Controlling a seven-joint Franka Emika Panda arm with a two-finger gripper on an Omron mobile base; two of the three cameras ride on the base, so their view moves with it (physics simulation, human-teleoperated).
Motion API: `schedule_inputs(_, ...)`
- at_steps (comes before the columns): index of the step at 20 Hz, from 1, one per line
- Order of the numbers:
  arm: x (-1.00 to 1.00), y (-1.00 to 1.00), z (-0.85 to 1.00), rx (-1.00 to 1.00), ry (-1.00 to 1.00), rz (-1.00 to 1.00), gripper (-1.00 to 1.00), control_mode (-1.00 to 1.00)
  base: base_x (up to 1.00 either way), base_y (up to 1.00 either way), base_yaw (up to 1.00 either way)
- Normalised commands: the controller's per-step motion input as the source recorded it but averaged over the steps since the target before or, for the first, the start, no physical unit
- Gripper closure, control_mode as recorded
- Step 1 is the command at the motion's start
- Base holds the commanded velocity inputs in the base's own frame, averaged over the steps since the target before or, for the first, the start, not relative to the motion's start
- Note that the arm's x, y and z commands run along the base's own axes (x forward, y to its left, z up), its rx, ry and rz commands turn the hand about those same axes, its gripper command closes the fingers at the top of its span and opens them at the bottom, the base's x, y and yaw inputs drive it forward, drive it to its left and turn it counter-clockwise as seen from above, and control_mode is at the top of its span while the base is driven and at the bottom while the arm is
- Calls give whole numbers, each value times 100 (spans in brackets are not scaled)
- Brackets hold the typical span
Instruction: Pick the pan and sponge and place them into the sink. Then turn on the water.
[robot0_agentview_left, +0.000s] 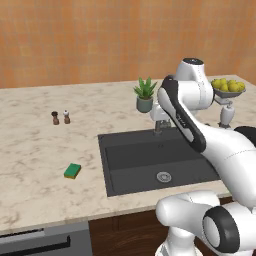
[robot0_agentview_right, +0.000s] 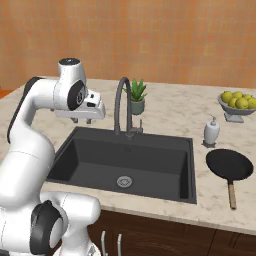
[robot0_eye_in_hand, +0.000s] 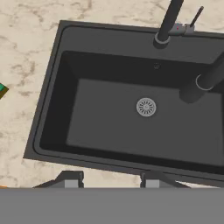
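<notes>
A simulated kitchen counter of pale marble is shown, with a dark grey sink (robot0_agentview_right: 65, 150) set into it near the middle of each frame. The basin holds nothing but its round silver drain (robot0_agentview_right: 124, 181), and no water is seen at the tall arched faucet (robot0_agentview_right: 121, 102).

The gripper (robot0_agentview_right: 82, 119) is held above the left edge of the basin in the right base view. In the hand view its two finger tips (robot0_eye_in_hand: 72, 179) are seen at the bottom edge, set apart with nothing between them.

The sponge (robot0_agentview_left: 72, 171), green over yellow, is found on the counter at the lower left of the left base view, well apart from the basin. The pan (robot0_agentview_right: 229, 164), black with a light wooden handle (robot0_agentview_right: 232, 195), is seen flat on the counter at the right of the right base view, just beside the basin's right rim, with a soap dispenser (robot0_agentview_right: 212, 131) close behind it.

Neither object is judged to have been moved yet. A grasp on the thin handle could let the heavy pan swing or slip. The dispenser might be knocked during the reach, and the faucet neck could be struck when the arm crosses the basin.
</notes>
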Motion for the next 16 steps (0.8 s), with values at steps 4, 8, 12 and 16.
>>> schedule_inputs(4,-9,56,0,0,-1,0,-100,-100,0,0,0)
schedule_inputs(8,-11,100,-3,0,0,0,-100,-100,0,0,0)
schedule_inputs(12,-3,100,-12,0,9,0,-100,-100,0,0,0)
schedule_inputs(16,5,100,-40,-1,16,-5,-100,-100,0,0,0)
